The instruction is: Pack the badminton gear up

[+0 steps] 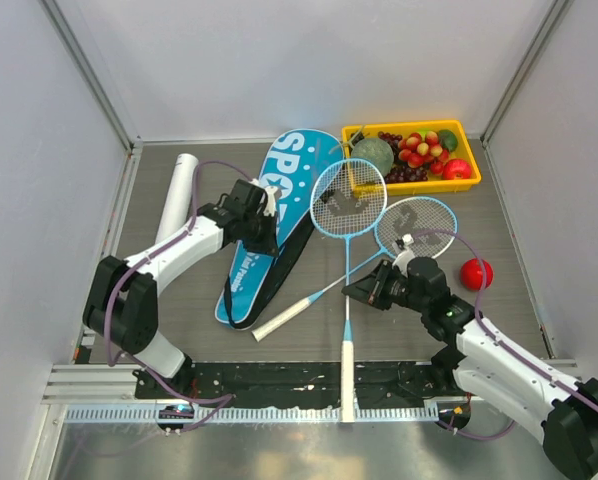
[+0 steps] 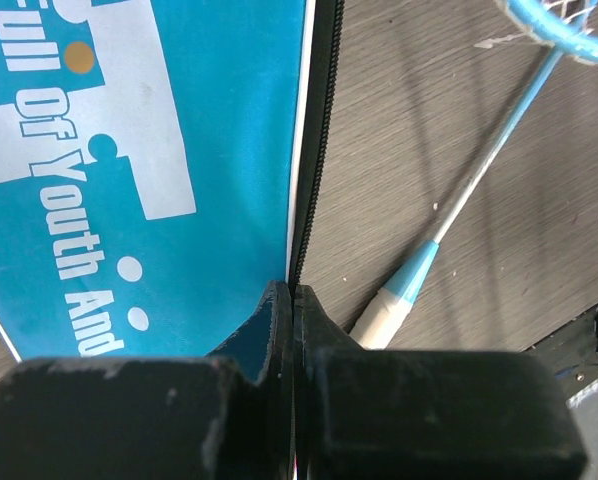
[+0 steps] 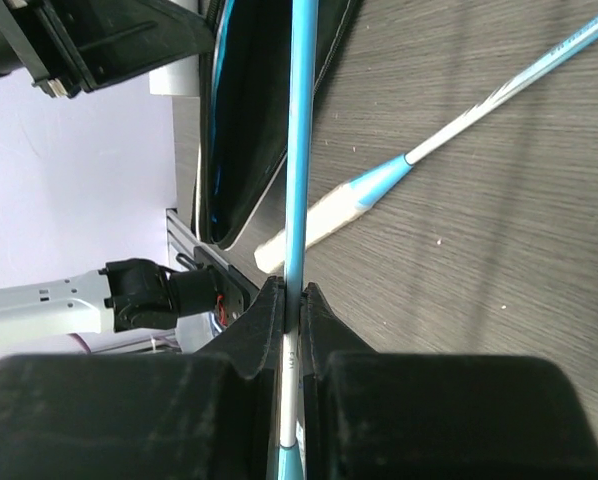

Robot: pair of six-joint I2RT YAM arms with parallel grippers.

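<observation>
The blue "SPORT" bag [image 1: 297,175] lies at centre-left. My left gripper [image 1: 264,225] is shut on the bag's black zipper edge, as the left wrist view shows [image 2: 292,292], with the bag [image 2: 179,150] to its left. In the right wrist view the bag [image 3: 244,150] shows its black side. My right gripper [image 1: 357,290] is shut on the shaft of one light-blue racket [image 1: 347,255], seen between the jaws [image 3: 292,290]. The second racket [image 1: 319,298] lies on the table, crossing under it, white handle toward the bag [image 3: 329,212]. The white tube [image 1: 179,195] lies at the far left.
A yellow tray [image 1: 419,187] of fruit stands at the back right, and the held racket's head reaches over its left end. A red round fruit [image 1: 476,273] sits right of my right arm. Grey walls close in the back and both sides.
</observation>
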